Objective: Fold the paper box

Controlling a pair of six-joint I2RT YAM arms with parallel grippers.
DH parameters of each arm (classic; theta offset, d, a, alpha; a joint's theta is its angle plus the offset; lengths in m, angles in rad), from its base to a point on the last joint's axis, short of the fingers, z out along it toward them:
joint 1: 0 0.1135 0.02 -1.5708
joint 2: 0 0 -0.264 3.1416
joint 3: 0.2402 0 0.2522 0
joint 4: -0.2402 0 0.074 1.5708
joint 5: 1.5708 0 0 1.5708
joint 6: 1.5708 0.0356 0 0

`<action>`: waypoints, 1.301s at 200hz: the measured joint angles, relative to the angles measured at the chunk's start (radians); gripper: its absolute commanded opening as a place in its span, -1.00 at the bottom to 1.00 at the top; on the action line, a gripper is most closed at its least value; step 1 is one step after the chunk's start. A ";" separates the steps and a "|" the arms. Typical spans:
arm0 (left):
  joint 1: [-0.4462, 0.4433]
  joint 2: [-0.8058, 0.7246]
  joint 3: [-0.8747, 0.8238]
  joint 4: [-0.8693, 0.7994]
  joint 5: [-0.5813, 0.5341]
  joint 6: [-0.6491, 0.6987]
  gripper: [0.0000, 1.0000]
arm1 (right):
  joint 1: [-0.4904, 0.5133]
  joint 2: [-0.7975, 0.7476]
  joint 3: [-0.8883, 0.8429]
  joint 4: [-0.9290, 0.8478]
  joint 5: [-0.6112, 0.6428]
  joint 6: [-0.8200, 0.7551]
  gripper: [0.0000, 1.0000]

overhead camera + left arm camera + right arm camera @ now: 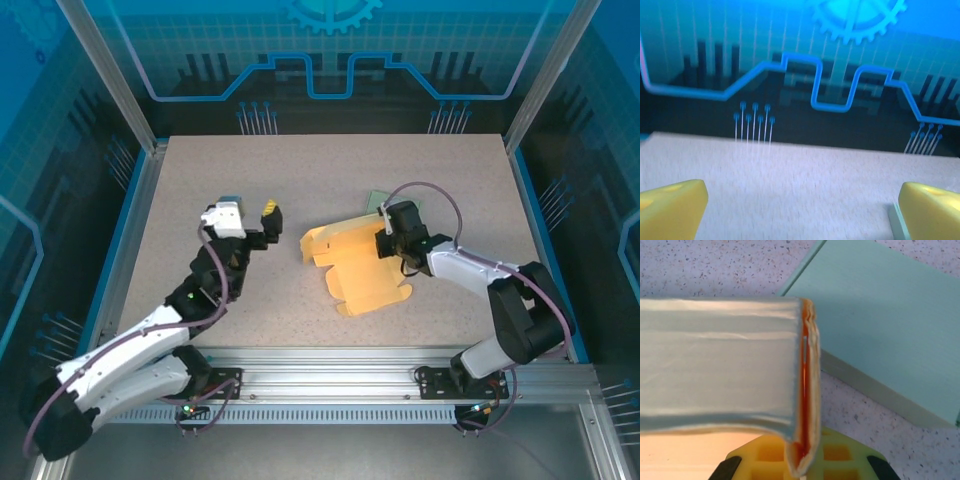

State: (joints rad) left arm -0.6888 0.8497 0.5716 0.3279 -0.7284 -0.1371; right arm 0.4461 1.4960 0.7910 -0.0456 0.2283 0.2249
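Surface: we've got a table with a speckled beige top, blue trim down both sides and a metal rail along the near edge.
Right of centre: the paper box, an orange-yellow cut-out, not folded up yet.
Just behind it: a pale green slab; in our right wrist view the slab lies flat.

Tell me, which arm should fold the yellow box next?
Probably the right one. The right hand is shut on the paper box, while the left hand hangs open, apart from it.
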 measured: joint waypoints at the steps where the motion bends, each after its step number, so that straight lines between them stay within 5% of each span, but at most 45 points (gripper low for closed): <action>1: 0.000 -0.001 0.000 -0.008 0.002 -0.006 0.98 | 0.000 -0.001 -0.001 0.000 0.000 0.000 -1.00; 66: 0.001 0.232 0.060 -0.392 0.128 -0.314 0.98 | 0.001 0.008 -0.015 -0.010 -0.001 0.029 -1.00; 145: 0.001 0.542 0.206 -0.369 0.195 -0.442 0.98 | 0.051 0.063 0.035 -0.043 0.004 0.033 -1.00; 260: -0.008 0.682 0.261 -0.437 0.148 -0.500 0.98 | 0.058 0.076 0.049 -0.052 0.011 0.038 -1.00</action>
State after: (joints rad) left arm -0.6968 1.5314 0.8322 -0.1093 -0.5808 -0.6376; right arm 0.5041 1.5715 0.8398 -0.0975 0.2394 0.2630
